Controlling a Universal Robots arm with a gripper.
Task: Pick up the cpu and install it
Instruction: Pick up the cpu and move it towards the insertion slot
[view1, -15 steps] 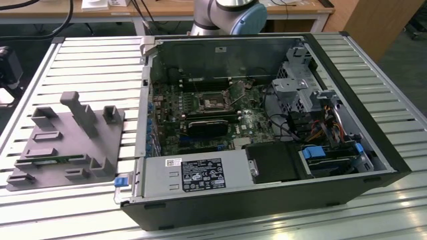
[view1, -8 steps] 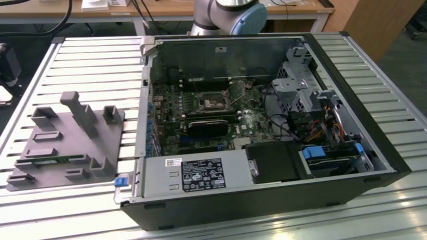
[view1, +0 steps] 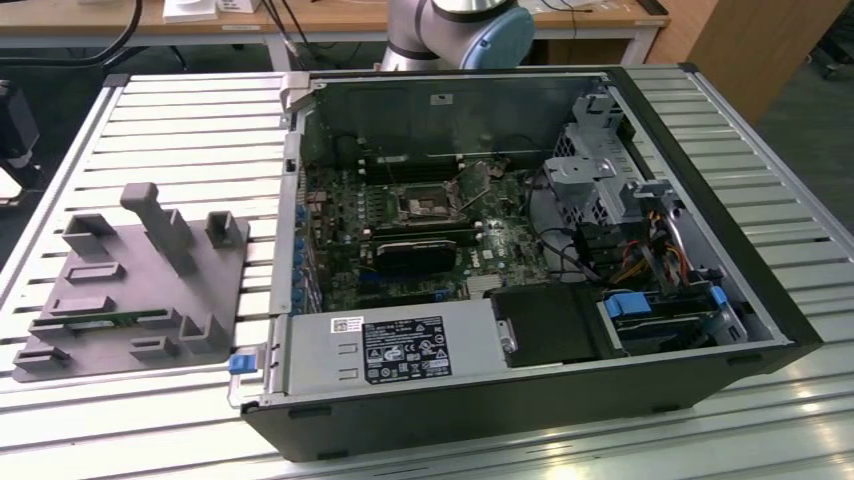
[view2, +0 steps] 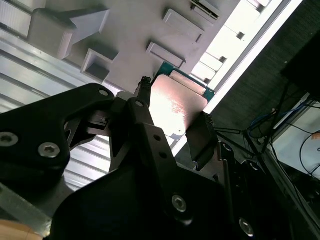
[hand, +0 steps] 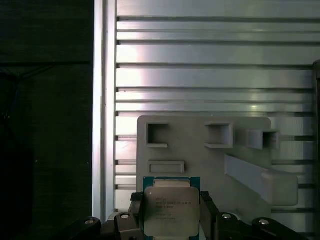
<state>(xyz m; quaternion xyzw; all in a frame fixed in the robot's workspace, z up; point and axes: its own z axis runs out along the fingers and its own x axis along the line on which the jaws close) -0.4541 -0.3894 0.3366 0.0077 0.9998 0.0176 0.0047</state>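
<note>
Exterior view: a grey fixture (view1: 134, 290) sits on the slatted surface (view1: 174, 130), at the exterior view's left of the open computer case (view1: 561, 410).
Second wrist view: the claw (view2: 172, 117) pinches the cpu (view2: 177, 105) by two opposite edges, above the fixture.
First wrist view: the cpu's metal top faces the camera.

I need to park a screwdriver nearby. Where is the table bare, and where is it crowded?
Bare slatted table lies beyond the grey fixture and in front of it. A narrow strip runs between fixture and computer case. Inside the case, motherboard and cables crowd everything. The gripper grips the cpu at the fixture.
</note>
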